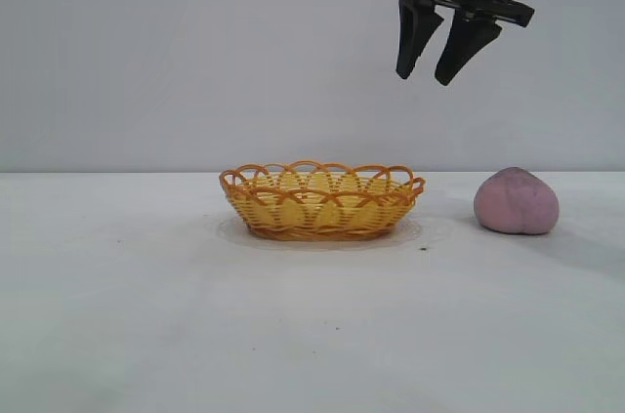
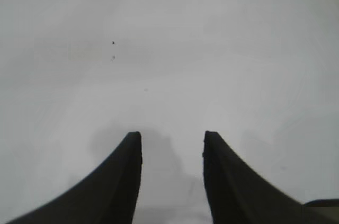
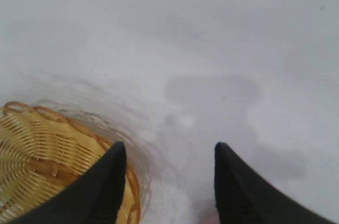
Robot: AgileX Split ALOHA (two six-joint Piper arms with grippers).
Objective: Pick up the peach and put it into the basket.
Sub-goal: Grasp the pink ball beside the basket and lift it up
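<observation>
Pink-mauve and matte, the peach (image 1: pixel 516 202) sits on the tabletop (image 1: pixel 146 315) well right of the empty basket (image 1: pixel 322 201). My right end effector (image 1: pixel 435 73) hangs high between them, fingers spread and empty. I should shift right, centre over the fruit's widest part, then descend straight; my left end effector (image 2: pixel 172 139) idles spread over bare tabletop.

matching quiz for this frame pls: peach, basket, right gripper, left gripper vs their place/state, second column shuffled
Things:
1. peach
2. basket
3. right gripper
4. left gripper

Places/states:
A. open, high in the air between the basket and the peach
B. empty, mid-table
C. on the table, to the right of the basket in the exterior view, untouched
D. open over bare table, seen only in its own wrist view

Pairs: 1-C, 2-B, 3-A, 4-D
</observation>
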